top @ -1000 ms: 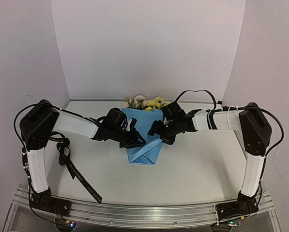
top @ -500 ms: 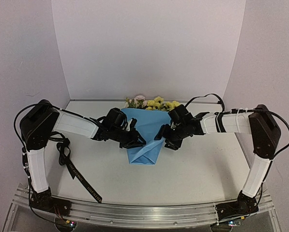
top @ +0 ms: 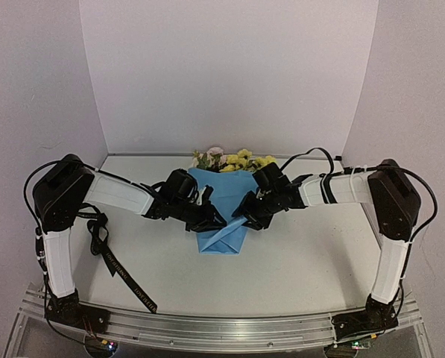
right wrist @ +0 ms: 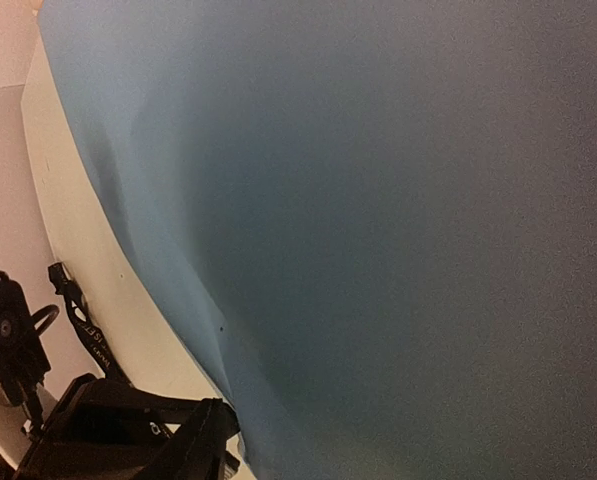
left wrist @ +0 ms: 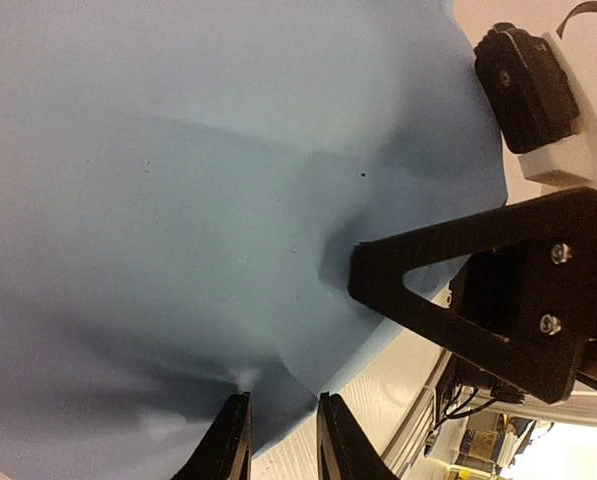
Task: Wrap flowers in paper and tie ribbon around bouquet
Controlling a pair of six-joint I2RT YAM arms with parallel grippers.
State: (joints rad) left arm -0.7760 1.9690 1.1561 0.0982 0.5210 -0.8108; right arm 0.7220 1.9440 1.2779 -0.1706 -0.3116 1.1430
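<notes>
At the thin, springy paper (top: 223, 216) near the tabletop's middle, the left end effector (left wrist: 281, 440) is partly open by a fold; whether the right end effector (top: 246, 218) is clenched is unclear.

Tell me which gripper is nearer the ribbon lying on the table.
Left. The left gripper sits at the bouquet's left edge, the side where the ribbon lies. The right gripper is at its right edge, farther off.

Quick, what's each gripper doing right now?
Left gripper: partly open at the paper edge.
Right gripper: against the paper; open or closed cannot be told.
</notes>
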